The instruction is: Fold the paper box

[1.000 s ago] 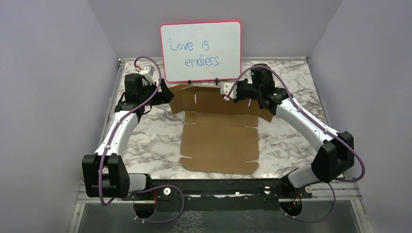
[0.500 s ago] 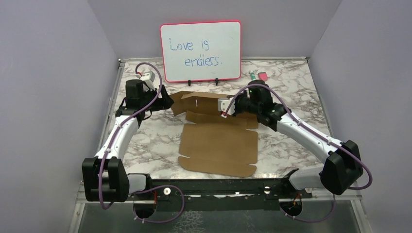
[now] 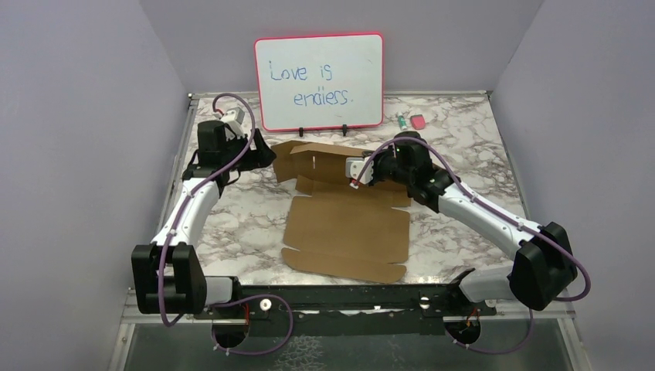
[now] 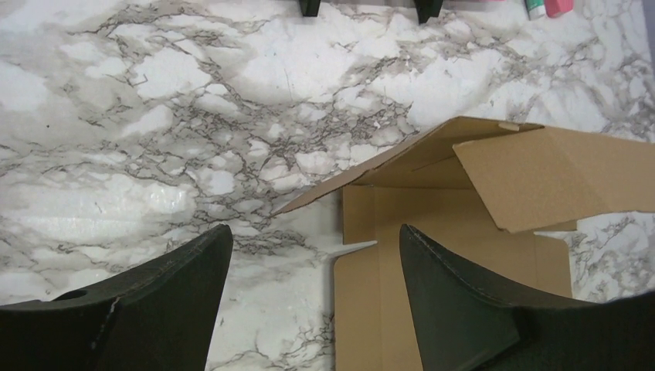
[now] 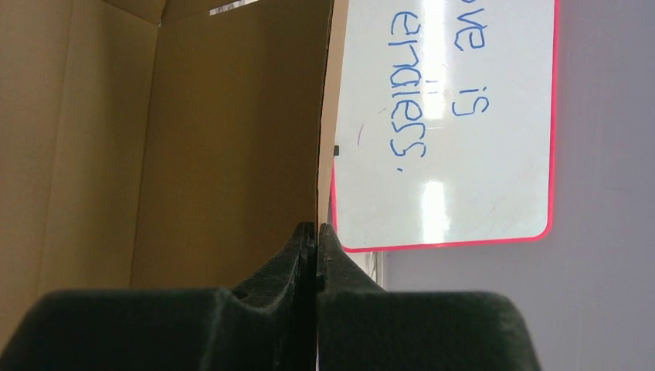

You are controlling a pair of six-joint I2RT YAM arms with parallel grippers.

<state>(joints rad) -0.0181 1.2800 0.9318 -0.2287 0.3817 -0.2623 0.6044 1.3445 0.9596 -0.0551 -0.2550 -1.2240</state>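
Observation:
The paper box (image 3: 347, 232) is a brown cardboard sheet, its near half flat on the marble table. Its far panel (image 3: 324, 161) is lifted and tilted up. My right gripper (image 3: 353, 175) is shut on that panel's edge; in the right wrist view the jaws (image 5: 317, 226) pinch the thin cardboard edge (image 5: 323, 116). My left gripper (image 3: 263, 154) hovers open by the box's far left corner. In the left wrist view its fingers (image 4: 178, 294) straddle the sheet's left edge (image 4: 363, 309) without touching it, and the raised flap (image 4: 533, 174) lies ahead.
A pink-framed whiteboard (image 3: 319, 81) stands upright just behind the box. A pink eraser (image 3: 417, 121) and a marker (image 3: 402, 120) lie at the back right. Purple walls close in on three sides of the table (image 3: 239, 224).
My right gripper has drawn the far panel down and toward the near side, and the flat part has slid slightly nearer. The eraser and marker are now uncovered. The left arm has barely moved.

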